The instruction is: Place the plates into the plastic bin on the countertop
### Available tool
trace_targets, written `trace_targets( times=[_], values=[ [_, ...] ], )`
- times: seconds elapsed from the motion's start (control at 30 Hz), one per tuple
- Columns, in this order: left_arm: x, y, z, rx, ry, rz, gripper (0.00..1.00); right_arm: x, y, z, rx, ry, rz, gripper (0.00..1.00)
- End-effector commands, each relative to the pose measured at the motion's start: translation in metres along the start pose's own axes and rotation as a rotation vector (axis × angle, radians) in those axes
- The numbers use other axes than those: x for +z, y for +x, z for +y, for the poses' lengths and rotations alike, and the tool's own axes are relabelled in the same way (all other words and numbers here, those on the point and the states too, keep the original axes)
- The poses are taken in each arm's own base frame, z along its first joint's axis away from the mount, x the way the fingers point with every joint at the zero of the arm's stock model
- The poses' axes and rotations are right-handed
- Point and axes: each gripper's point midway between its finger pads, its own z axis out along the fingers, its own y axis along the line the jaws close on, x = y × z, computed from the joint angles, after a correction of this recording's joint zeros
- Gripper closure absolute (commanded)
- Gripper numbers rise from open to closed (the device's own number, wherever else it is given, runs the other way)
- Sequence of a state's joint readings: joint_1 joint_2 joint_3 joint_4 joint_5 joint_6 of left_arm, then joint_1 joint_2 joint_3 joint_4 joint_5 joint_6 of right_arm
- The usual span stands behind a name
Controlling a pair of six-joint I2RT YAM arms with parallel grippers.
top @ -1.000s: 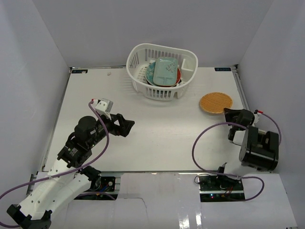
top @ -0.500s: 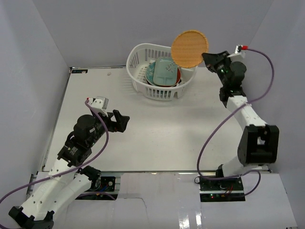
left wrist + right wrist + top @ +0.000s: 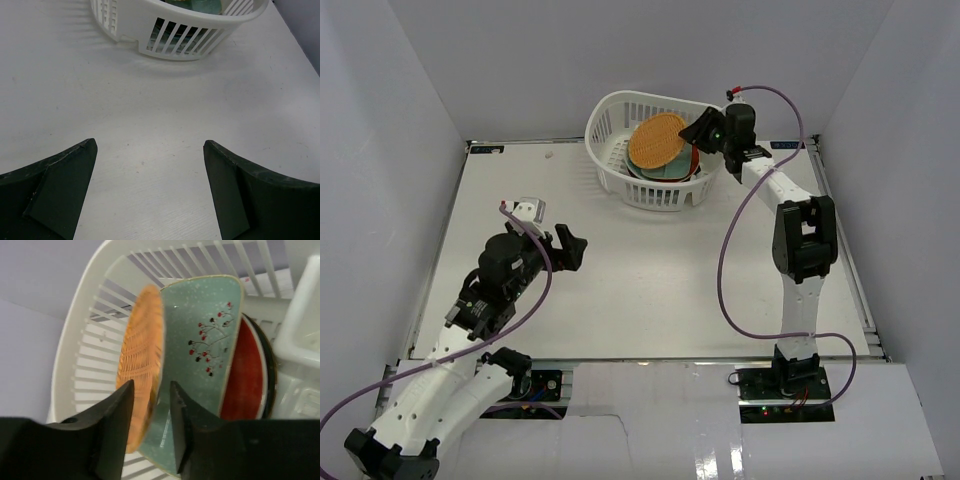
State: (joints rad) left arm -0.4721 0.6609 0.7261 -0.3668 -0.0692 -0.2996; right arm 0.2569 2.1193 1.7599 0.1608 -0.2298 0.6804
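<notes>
The white plastic bin [image 3: 620, 105] stands at the back of the countertop [image 3: 650, 280]. An orange woven-look plate [image 3: 657, 142] tilts on top of the plates stacked inside it. In the right wrist view this orange plate [image 3: 140, 375] is blurred and stands on edge against a pale mint rectangular plate [image 3: 200, 355], with a red plate [image 3: 247, 375] behind. My right gripper [image 3: 695, 132] [image 3: 151, 385] is over the bin's right rim, its jaws slightly apart around the orange plate's edge, with a gap showing. My left gripper [image 3: 570, 250] [image 3: 150, 145] hovers open over bare countertop.
The bin's slotted wall [image 3: 175, 40] lies ahead of the left gripper. Pale grey walls enclose the countertop on three sides. A purple cable [image 3: 730, 250] loops from the right arm above the table's right half.
My right arm carried the orange plate from the right side of the countertop up and into the bin. Its jaws have parted slightly. The left arm shifted only a little.
</notes>
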Motion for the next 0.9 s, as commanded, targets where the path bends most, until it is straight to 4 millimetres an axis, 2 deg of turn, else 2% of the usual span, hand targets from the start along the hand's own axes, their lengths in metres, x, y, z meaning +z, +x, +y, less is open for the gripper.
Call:
trace_targets(
  times=[0.0, 0.07, 0.23, 0.27, 0.3, 0.33, 0.37, 0.4, 0.43, 0.47, 0.5, 0.53, 0.6, 0.63, 0.67, 0.7, 0.73, 0.77, 0.8, 0.83, 0.87],
  values=[
    [0.001, 0.0, 0.007, -0.004, -0.025, -0.002, 0.02, -0.014, -0.041, 0.019, -0.067, 0.012, -0.113, 0.56],
    [0.002, 0.0, 0.008, -0.006, -0.027, -0.001, 0.02, -0.023, -0.051, 0.024, -0.085, 0.015, -0.155, 0.44],
    [0.005, 0.001, 0.012, -0.01, -0.039, 0.01, 0.02, -0.041, -0.07, 0.024, -0.135, 0.081, -0.218, 0.33],
    [0.007, 0.001, 0.013, -0.011, -0.045, 0.013, 0.02, -0.048, -0.075, 0.03, -0.157, 0.073, -0.234, 0.31],
    [0.007, 0.001, 0.015, -0.012, -0.051, 0.013, 0.02, -0.052, -0.071, 0.026, -0.162, 0.085, -0.229, 0.3],
    [0.008, 0.001, 0.016, -0.014, -0.058, 0.014, 0.02, -0.063, -0.078, 0.035, -0.172, 0.078, -0.25, 0.24],
    [0.008, 0.002, 0.018, -0.016, -0.064, 0.016, 0.02, -0.069, -0.077, 0.036, -0.191, 0.079, -0.252, 0.12],
    [0.008, 0.0, 0.018, -0.017, -0.064, 0.014, 0.02, -0.075, -0.074, 0.038, -0.202, 0.074, -0.244, 0.07],
    [0.009, 0.0, 0.018, -0.018, -0.064, 0.016, 0.02, -0.09, -0.068, 0.042, -0.212, 0.07, -0.236, 0.04],
    [0.009, -0.002, 0.017, -0.021, -0.06, 0.007, 0.02, -0.097, -0.058, 0.046, -0.235, 0.06, -0.221, 0.01],
    [0.008, -0.005, 0.015, -0.023, -0.052, -0.003, 0.02, -0.107, -0.051, 0.055, -0.256, 0.027, -0.215, 0.03],
    [0.007, -0.006, 0.013, -0.028, -0.039, -0.01, 0.02, -0.129, -0.034, 0.059, -0.276, 0.014, -0.196, 0.02],
    [0.003, -0.02, 0.005, -0.051, -0.004, -0.066, 0.02, -0.149, -0.006, 0.069, -0.342, -0.002, -0.162, 0.09],
    [0.001, -0.024, 0.001, -0.055, 0.015, -0.082, 0.02, -0.175, -0.005, 0.084, -0.364, -0.028, -0.189, 0.1],
    [-0.002, -0.032, -0.002, -0.066, 0.028, -0.11, 0.02, -0.182, 0.032, 0.071, -0.369, -0.014, -0.121, 0.1],
    [-0.007, -0.039, -0.004, -0.068, 0.037, -0.138, 0.02, -0.194, 0.043, 0.073, -0.374, -0.039, -0.117, 0.1],
    [-0.011, -0.049, -0.006, -0.07, 0.039, -0.165, 0.02, -0.222, 0.041, 0.091, -0.387, -0.104, -0.163, 0.1],
    [-0.014, -0.056, -0.002, -0.075, 0.014, -0.189, 0.02, -0.23, 0.076, 0.072, -0.379, -0.105, -0.105, 0.1],
    [-0.017, -0.061, -0.001, -0.08, 0.004, -0.204, 0.02, -0.242, 0.086, 0.076, -0.367, -0.149, -0.101, 0.1],
    [-0.022, -0.066, 0.0, -0.082, -0.003, -0.224, 0.02, -0.266, 0.081, 0.09, -0.376, -0.212, -0.163, 0.1],
    [-0.025, -0.07, 0.001, -0.082, -0.011, -0.236, 0.02, -0.273, 0.104, 0.075, -0.373, -0.204, -0.125, 0.1]
  ],
)
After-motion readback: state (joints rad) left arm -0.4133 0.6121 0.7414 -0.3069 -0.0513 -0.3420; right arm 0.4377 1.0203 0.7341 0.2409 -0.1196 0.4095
